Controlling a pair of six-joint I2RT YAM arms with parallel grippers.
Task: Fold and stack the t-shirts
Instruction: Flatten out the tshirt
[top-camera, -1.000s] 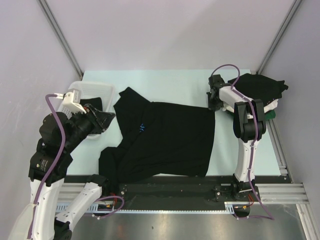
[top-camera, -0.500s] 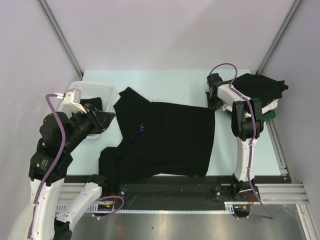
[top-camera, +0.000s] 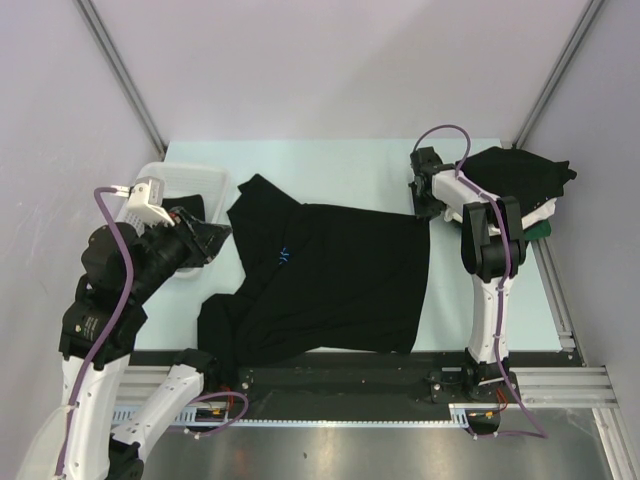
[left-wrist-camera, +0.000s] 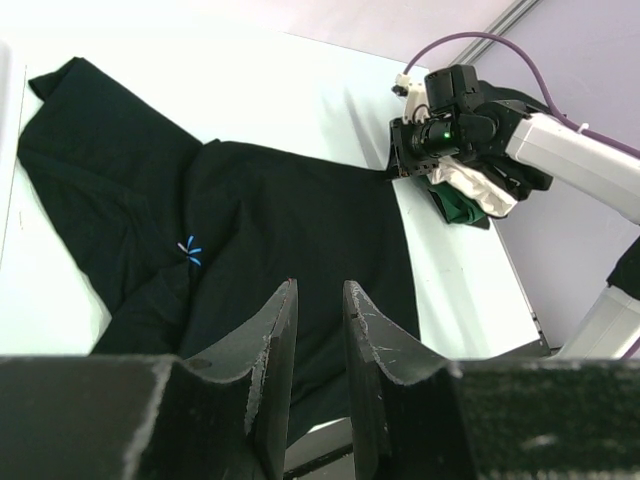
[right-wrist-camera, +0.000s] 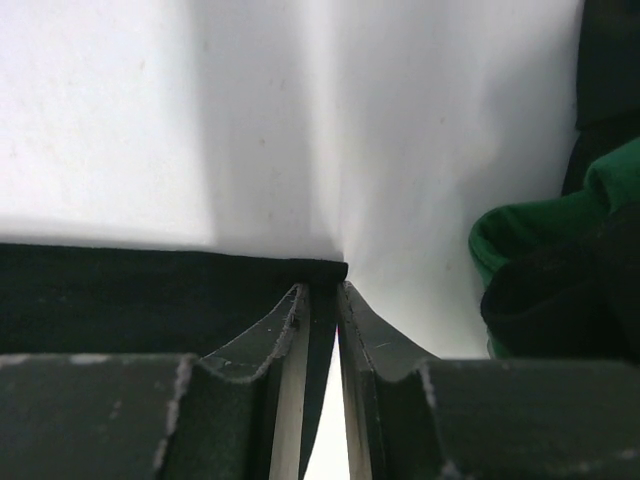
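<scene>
The right hand was barely parted around a corner of the black t-shirt, not clamping it. If it lifted, it could snag the hem between its fingers. The left hand was slightly open and empty.

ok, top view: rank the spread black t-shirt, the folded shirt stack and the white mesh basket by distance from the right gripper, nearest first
1. Spread black t-shirt: its far-right corner lies at the right gripper fingertips.
2. Folded stack of black, white and green shirts: just to the gripper's right.
3. White plastic mesh basket: far left side.
</scene>
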